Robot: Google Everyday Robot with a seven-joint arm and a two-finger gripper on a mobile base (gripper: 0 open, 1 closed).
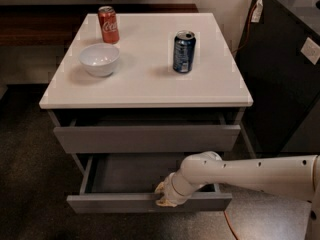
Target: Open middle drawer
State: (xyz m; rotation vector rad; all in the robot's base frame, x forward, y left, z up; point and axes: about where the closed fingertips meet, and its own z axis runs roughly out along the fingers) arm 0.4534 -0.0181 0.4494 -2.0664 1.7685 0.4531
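Beneath white tabletop (145,86), jaws rest on middle drawer (112,203).

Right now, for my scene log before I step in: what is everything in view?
Red can: 1, red, tabletop back left
Bowl: 1, white, in front of red can
Blue can: 1, dark blue, tabletop right of centre
Table: 1, white top
Top drawer: 1, grey, slightly out
Middle drawer: 1, grey, pulled out, below top drawer
Cabinet: 1, black, right of table
Arm: 1, white, from right
Gripper: 1, at middle drawer's front panel
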